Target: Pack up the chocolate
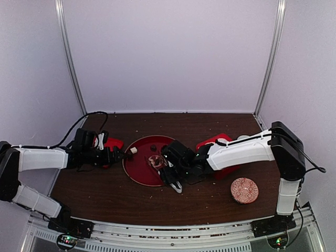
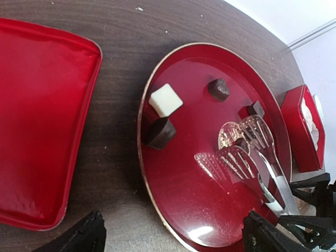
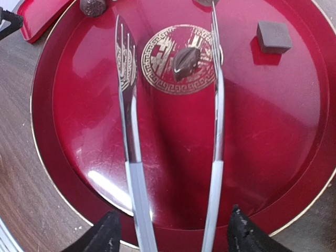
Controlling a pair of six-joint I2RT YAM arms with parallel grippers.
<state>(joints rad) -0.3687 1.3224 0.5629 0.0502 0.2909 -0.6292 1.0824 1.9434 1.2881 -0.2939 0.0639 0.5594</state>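
Silver metal tongs (image 3: 127,105): they lie agape, empty.
Round red plate (image 3: 273,131): 5 small dark and white chocolates (image 2: 160,132) are waiting unpacked.

bright, even overhead light; white glare streaks on the glossy red plate (image 3: 286,142); chocolate (image 3: 274,37) casts short soft shadows; top view grainy.

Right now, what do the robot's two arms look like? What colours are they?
Both the left arm and the right arm have chunky white shells with black joints. Each ends in a black gripper with two pointy fingers: left gripper, right gripper. Thin black cables loop off them, and tiny green lights glow at the bases.
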